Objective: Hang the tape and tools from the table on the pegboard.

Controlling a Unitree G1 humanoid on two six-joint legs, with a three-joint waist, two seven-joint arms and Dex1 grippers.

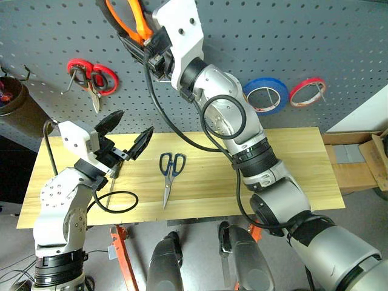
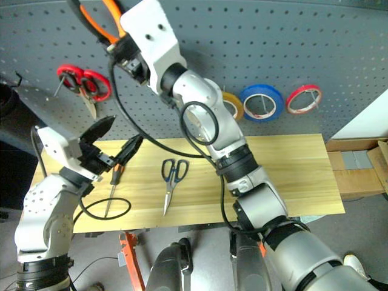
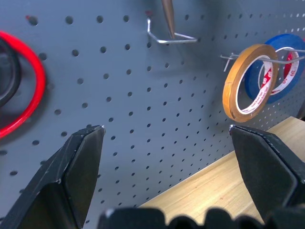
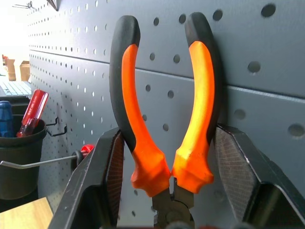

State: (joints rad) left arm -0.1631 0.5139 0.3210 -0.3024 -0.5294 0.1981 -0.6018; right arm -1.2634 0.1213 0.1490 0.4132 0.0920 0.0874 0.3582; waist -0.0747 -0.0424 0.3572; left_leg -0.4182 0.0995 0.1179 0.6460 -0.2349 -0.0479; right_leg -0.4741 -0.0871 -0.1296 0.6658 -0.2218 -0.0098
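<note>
Right gripper (image 4: 164, 179) clamps pliers (image 4: 164, 105), handles up against pegboard (image 1: 254, 48), top centre of frame. Left gripper (image 1: 128, 134) wide open, empty, lower left above table (image 1: 291, 157). Blue-handled scissors (image 1: 170, 173) and screwdriver (image 2: 113, 188) lie on table. Yellow-tan tape (image 3: 244, 81) hangs on hook.

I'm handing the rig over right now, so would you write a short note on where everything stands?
Right pincer: shut on the pliers, held up against the pegboard, not yet hung.
Left pincer: open, empty, above the table.
Done: yellow-tan tape hangs on a hook beside the blue roll.
Left: blue-handled scissors and screwdriver lie on the table.
</note>
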